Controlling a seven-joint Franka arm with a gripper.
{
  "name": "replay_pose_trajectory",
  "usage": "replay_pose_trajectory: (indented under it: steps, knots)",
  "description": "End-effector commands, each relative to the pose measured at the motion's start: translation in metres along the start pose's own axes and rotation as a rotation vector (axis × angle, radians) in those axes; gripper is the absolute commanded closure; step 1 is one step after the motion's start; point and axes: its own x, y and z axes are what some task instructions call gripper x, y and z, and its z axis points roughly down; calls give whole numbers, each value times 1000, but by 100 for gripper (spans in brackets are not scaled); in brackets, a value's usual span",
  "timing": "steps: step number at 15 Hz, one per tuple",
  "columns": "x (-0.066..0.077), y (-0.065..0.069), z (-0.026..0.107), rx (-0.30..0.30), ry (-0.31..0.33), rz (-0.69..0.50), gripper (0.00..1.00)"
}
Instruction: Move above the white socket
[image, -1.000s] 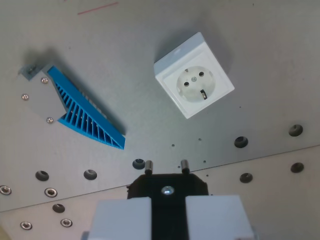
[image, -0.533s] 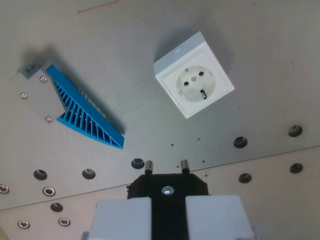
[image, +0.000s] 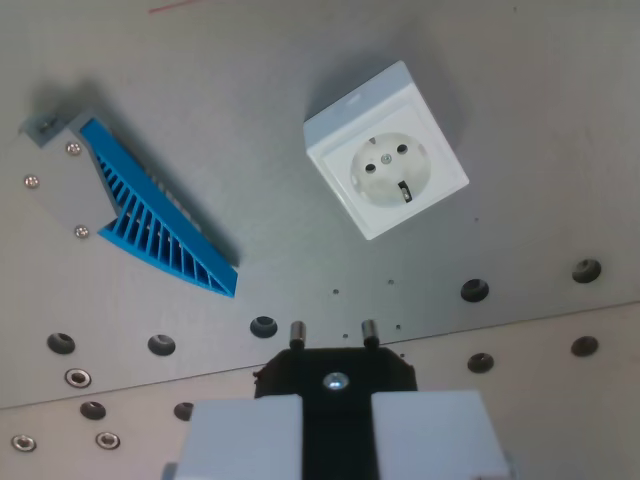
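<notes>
The white socket (image: 386, 150) lies flat on the grey plate, turned diagonally, in the upper middle of the wrist view. Its round face shows two pin holes. My gripper (image: 335, 412) is at the bottom edge, its pale fingers (image: 245, 435) shut on a black plug (image: 335, 372). The plug's two metal pins (image: 297, 331) point up the view. The socket sits above and slightly to the wrist view's right of the pins, well apart from them.
A blue finned part with a grey bracket (image: 130, 210) lies at the wrist view's left. Rows of screw holes (image: 474, 290) run across the plate near the plug. A seam between two plates (image: 560, 318) crosses the lower view.
The camera has shifted a little: the blue part and the holes slid towards the view's left and slightly up. The socket stays almost where it was. The grip on the plug is unchanged.
</notes>
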Motion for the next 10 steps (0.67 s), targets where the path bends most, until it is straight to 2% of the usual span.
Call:
replay_pose_trajectory:
  steps: [1,10]
  knots:
    - [-2,6,12,7,68,-111,100]
    - [-6,14,43,-7,76,-261,100]
